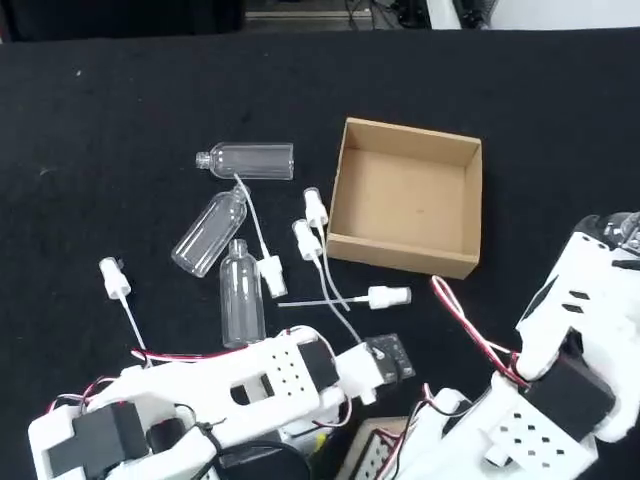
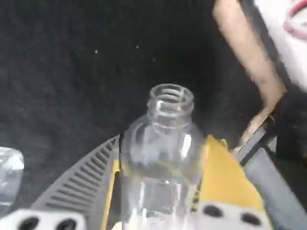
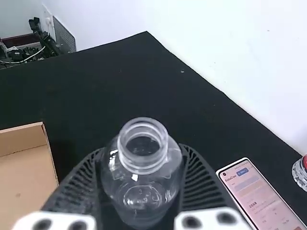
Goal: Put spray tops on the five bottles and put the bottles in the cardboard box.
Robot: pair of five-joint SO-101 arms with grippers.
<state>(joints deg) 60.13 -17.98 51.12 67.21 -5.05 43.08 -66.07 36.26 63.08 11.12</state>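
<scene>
Closest in, a clear plastic bottle (image 2: 163, 163) with a ridged screw neck and no top sits within the closing left gripper (image 2: 163, 141), between a grey ribbed finger and a smooth yellow one. The right gripper (image 3: 144, 153) clasps a second open-necked bottle (image 3: 142, 143) in black ribbed fingers, and a phone (image 3: 252, 191) lies on the cloth nearby. Out on the black felt-like table (image 1: 100, 120), three bare bottles (image 1: 245, 160) lie on their sides, left of the square cardboard box (image 1: 400, 252). One white spray top (image 1: 115, 278) with a thin dip tube lies apart. Four more spray tops (image 1: 307, 240) are scattered loose between the bottles and the box.
</scene>
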